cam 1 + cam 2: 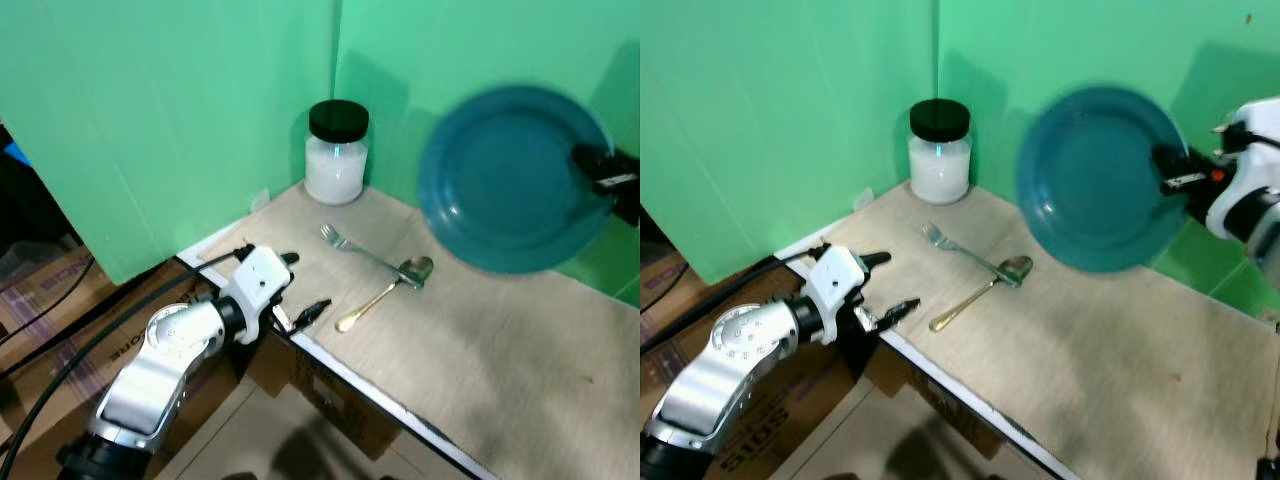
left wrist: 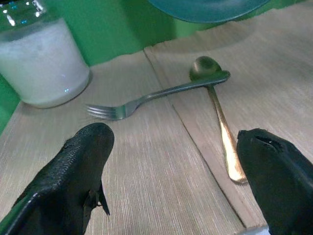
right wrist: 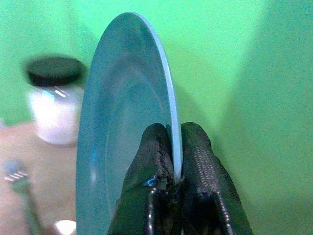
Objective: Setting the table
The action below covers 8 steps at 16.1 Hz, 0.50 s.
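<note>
One black-lidded jar (image 1: 336,152) holds white powder; plate (image 1: 510,180) carries nothing.

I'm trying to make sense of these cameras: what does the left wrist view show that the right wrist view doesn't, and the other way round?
Left wrist view alone: the left gripper, jaws wide open, low over the table, facing the gold spoon, whose bowl lies under the fork's handle.

Right wrist view alone: the right gripper, jaws pinching the plate's rim, the plate held on edge in the air.

Both: the blue plate, the fork, the black-lidded jar of white powder, and the green wall.
</note>
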Motion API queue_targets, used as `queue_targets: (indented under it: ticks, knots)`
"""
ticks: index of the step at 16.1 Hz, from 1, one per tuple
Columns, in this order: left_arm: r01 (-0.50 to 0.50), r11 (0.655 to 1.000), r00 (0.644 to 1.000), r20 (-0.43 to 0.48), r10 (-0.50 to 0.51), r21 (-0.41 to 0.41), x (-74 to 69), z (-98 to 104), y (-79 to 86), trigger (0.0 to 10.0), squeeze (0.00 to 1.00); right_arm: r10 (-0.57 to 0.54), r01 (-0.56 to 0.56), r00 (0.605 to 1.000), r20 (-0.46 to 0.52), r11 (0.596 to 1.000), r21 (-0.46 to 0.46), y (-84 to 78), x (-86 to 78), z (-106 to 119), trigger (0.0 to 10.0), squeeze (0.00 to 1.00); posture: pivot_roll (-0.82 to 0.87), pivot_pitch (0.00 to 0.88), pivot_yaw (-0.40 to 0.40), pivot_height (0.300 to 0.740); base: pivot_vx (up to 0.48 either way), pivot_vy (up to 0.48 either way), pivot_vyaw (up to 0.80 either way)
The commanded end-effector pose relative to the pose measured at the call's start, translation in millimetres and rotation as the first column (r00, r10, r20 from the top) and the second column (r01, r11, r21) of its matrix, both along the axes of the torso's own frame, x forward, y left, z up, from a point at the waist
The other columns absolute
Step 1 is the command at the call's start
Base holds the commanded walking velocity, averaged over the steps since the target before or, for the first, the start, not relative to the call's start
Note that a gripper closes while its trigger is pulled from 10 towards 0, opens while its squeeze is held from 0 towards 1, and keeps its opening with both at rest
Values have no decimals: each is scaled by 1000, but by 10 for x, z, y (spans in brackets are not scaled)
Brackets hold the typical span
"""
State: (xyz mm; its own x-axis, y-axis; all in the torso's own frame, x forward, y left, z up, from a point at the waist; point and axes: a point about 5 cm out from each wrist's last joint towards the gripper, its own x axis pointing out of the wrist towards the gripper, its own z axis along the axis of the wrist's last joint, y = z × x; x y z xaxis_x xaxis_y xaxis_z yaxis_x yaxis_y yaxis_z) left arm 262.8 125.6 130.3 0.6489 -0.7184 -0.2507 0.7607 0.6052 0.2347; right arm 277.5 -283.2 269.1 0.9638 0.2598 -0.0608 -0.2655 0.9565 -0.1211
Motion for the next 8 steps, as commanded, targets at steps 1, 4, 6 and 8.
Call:
queue_targets:
  ticks: [1,4,6,8]
  knots:
    - [-12,1000,999,46,13,-29,14,102,0,10000,0,69,-76,990,126,996,45,80,-180,120,0,0,-13,0,-9,740,0,0,0]
    - [-92,992,988,117,101,-83,68,172,-9,10000,0,-13,-47,980,199,956,290,60,-417,-84,0,0,-28,0,13,740,0,0,0]
    - [-165,976,972,146,186,-145,82,255,27,10000,0,-78,2,977,200,935,355,179,-611,-251,10000,0,-40,0,29,740,0,0,0]
    - [-216,954,954,164,252,-209,37,332,86,10000,0,-76,-16,973,217,919,394,406,-774,-304,10000,0,-56,0,52,740,0,0,0]
